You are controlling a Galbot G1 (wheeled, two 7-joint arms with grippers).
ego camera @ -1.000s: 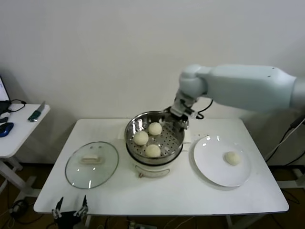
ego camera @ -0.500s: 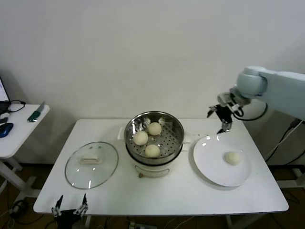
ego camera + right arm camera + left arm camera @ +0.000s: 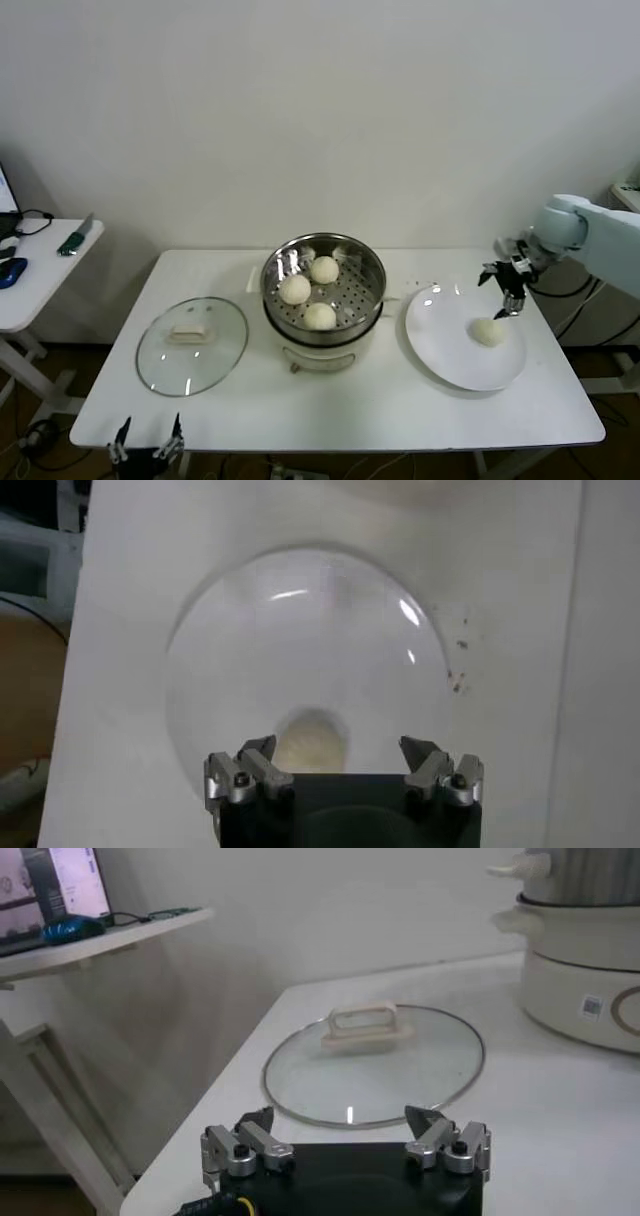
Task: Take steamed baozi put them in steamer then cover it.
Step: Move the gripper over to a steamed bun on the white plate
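The right hand (image 3: 508,288) hangs above the far edge of the white plate (image 3: 440,340), fingers spread and grasping nothing. One steamed baozi (image 3: 488,332) lies on the plate just below and slightly nearer the robot than that hand, not touching it; in the right wrist view the same bun (image 3: 312,742) sits between the two fingertips' lines, beneath the hand, on the plate (image 3: 250,640). The bun is round and shows no long axis or heading.

Well to the left of the right hand stands the steamer (image 3: 276,268), a shiny steel basket with a perforated floor on a cream-white pot base. It holds three buns: one toward the far side (image 3: 324,269), one toward the left (image 3: 295,289) and one toward the near side (image 3: 320,316). They lie close together; contact between them cannot be judged. The basket is uncovered.

The cover (image 3: 192,345), a clear glass lid with a cream-white handle, lies flat on the table (image 3: 400,410), left of the steamer and apart from it. The handle's long axis runs roughly left to right.

The left hand (image 3: 147,440) rests low at the table's near-left edge, fingers spread and empty; in its wrist view the lid (image 3: 375,1063) lies just ahead of it, untouched.
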